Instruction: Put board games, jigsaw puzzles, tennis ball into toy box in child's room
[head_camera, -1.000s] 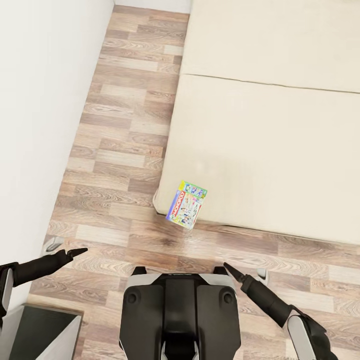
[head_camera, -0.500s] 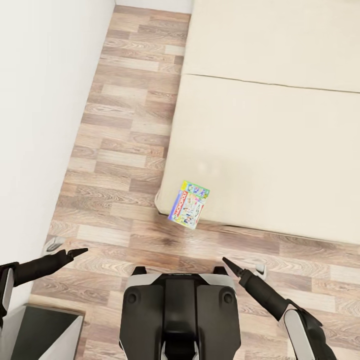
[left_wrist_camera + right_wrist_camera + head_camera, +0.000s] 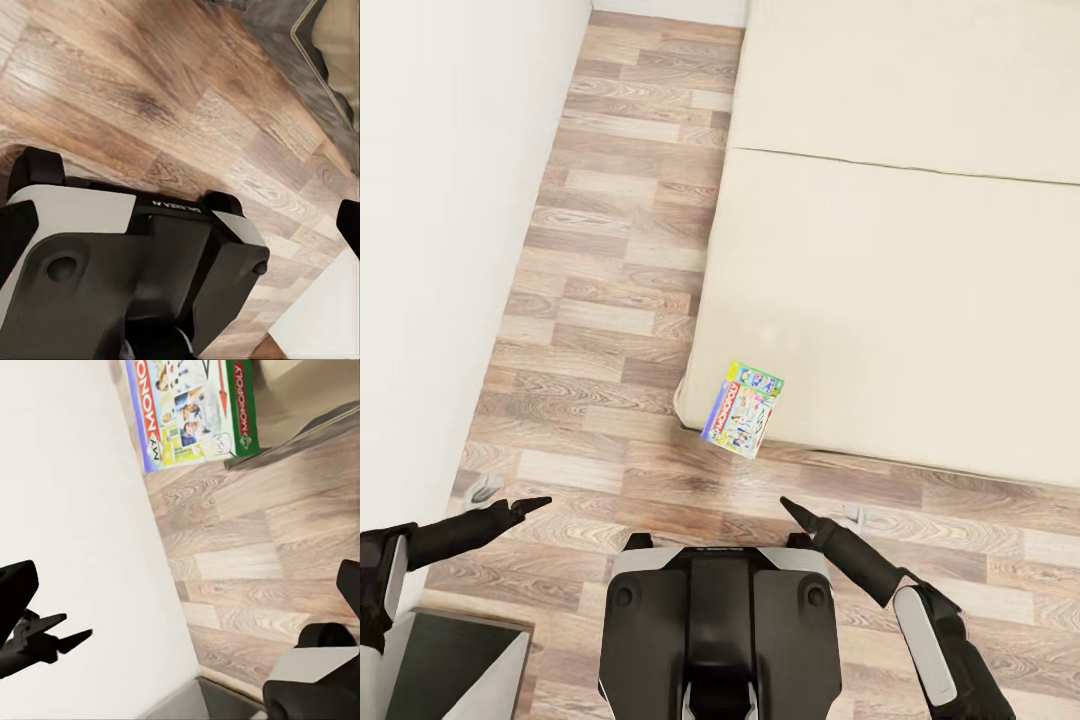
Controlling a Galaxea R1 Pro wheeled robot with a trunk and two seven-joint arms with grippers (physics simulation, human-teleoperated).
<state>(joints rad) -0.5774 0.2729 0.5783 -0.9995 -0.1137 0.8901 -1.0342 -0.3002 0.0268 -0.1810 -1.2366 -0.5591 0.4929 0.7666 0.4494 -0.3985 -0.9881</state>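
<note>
Monopoly board game: overhanging the bed corner, ahead of and between both tools. Left tool, right tool: over plank floor; jaw width cannot be told.

One board game — one bed, two sections — two pincers: left, right.

left arm: low, reaching inward | right arm: angled inward | jaws: unclear
</note>
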